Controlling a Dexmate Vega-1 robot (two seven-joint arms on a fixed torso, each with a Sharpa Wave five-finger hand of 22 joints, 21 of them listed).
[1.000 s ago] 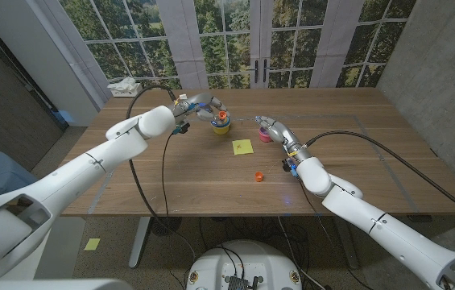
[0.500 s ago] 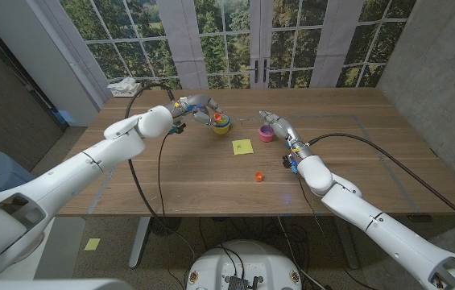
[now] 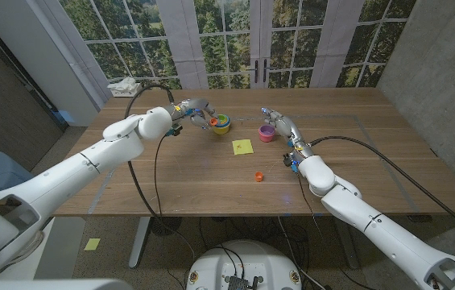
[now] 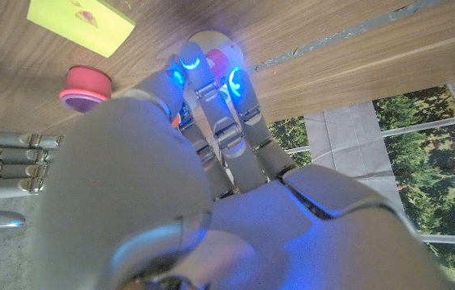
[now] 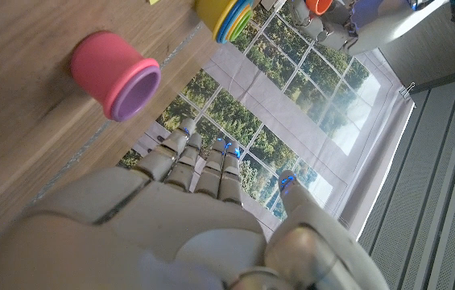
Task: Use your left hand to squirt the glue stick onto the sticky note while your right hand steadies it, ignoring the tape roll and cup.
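My left hand (image 3: 197, 111) hovers over the table's far left part and holds the orange-tipped glue stick (image 5: 317, 6) in its fingers. The yellow sticky note (image 3: 242, 147) lies on the wood at mid-table, to the right of and nearer than that hand; it also shows in the left wrist view (image 4: 78, 18). My right hand (image 3: 279, 126) is open, fingers straight and apart, just right of the pink cup (image 3: 266, 133) and beyond the note, not touching the note. A small orange cap (image 3: 258, 176) lies on the table nearer me.
A yellow round object with green and blue rings (image 3: 222, 122) stands just right of my left hand. The pink cup (image 5: 116, 74) is close to my right hand's fingertips. Black cables run over the table at both arms. White items lie at the far left corner (image 3: 122, 84).
My left hand has drawn back to the left from above the yellow ringed object, taking the glue stick along. My right hand has edged a little farther across the table beside the pink cup.
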